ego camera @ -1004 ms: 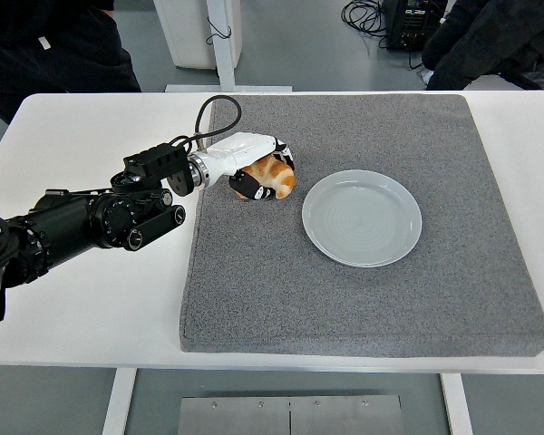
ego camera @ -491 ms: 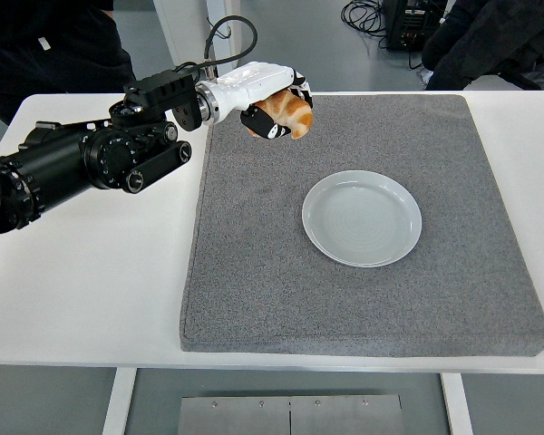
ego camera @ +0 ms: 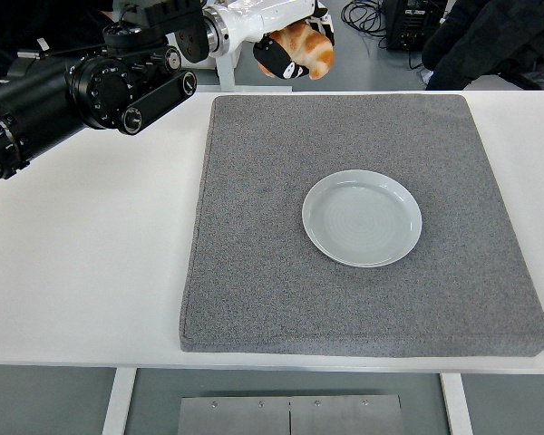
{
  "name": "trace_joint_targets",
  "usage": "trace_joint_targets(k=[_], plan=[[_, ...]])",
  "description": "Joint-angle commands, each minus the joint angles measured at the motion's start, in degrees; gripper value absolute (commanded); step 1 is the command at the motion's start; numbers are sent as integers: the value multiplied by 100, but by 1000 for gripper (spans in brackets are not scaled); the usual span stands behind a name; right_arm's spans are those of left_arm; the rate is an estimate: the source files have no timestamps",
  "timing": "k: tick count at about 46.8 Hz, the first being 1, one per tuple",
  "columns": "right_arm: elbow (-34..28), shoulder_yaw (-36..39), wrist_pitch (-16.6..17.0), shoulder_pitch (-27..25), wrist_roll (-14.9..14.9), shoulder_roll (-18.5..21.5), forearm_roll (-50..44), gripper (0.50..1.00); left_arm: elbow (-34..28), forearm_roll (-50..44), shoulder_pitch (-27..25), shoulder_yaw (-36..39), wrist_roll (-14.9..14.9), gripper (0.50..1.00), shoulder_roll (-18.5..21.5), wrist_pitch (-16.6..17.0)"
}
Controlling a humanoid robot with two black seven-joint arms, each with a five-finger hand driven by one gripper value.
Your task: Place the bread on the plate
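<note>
Bread: the bread (ego camera: 305,50) is brown and orange. It is up in the air, past the far edge of the grey mat (ego camera: 254,299).
Left hand: the left hand (ego camera: 286,41) has its fingers curled around the bread and holds it tight from the side.
Plate: the plate (ego camera: 362,217) is pale, round and has nothing on it. It sits on the mat, well apart from the bread.
Right hand: not in the picture.
Table: the white table (ego camera: 91,272) is under the mat.
What could go wrong: the bread is high up, so if the fingers let go too soon it could fall, bounce and miss the plate. If the hand comes down too far to one side, the bread could land on the plate's rim and roll off.
</note>
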Motion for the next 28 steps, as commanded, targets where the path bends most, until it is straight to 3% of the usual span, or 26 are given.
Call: trace_joint_targets(k=[1, 11, 28], plan=[[0, 0, 0, 0, 0, 0, 0, 1000, 9, -61, -113, -10, -1, 500, -26, -108], [0, 0, 0, 0, 0, 0, 0, 1000, 27, -113, -271, 42, -1, 500, -325, -223], [0, 0, 0, 0, 0, 0, 0, 1000, 334, -96, -386, 148, 8, 500, -325, -232]])
